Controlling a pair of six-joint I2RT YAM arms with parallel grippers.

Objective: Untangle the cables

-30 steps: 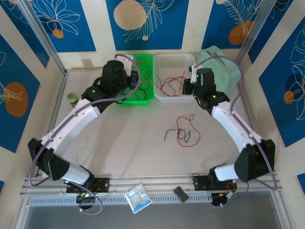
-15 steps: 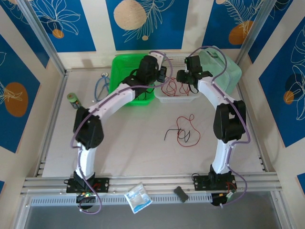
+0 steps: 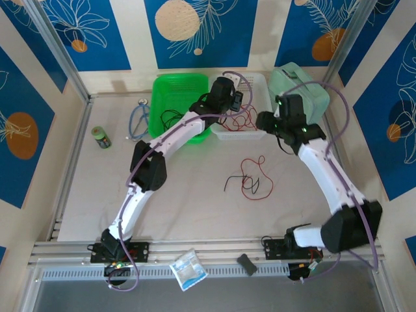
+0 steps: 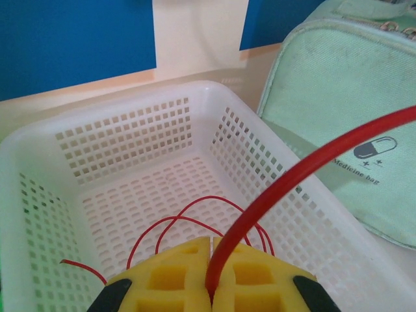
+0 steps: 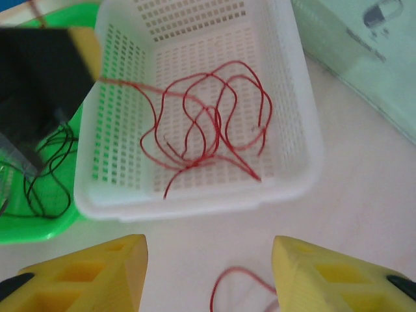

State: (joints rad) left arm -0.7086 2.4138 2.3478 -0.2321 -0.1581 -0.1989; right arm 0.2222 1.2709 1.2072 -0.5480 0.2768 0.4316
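1. Looking down from above, we see the left arm stretched far across the table [image 3: 195, 214] to the white basket [image 3: 253, 81], with the left gripper [image 3: 232, 104] over the basket's left part.
2. In the left wrist view, its yellow pads [image 4: 185, 260] are pressed together on a red wire [image 4: 292, 177]. The wire rises from the seam between them and arcs to the upper right, across the basket's wall and in front of the mint bag [image 4: 338, 97].
3. More red wires [image 5: 208, 127] lie in loose loops on the floor of the white basket. In the right wrist view, one strand runs up from that bundle toward the left gripper.
4. The right gripper [image 5: 208, 250] hangs just in front of the basket's near wall, over bare table. Its jaws stand apart with nothing between them.
5. Black wires [image 3: 170, 118] lie in the green basket [image 3: 159, 104], which sits just beside the white one on its left.
6. On the open table, well apart from both baskets, we see a small tangle [image 3: 250, 181] of red and black wire, and neither gripper touches it.
7. A stethoscope [image 3: 138, 118] lies just left of the green basket, and a small jar [image 3: 99, 136] stands farther left.
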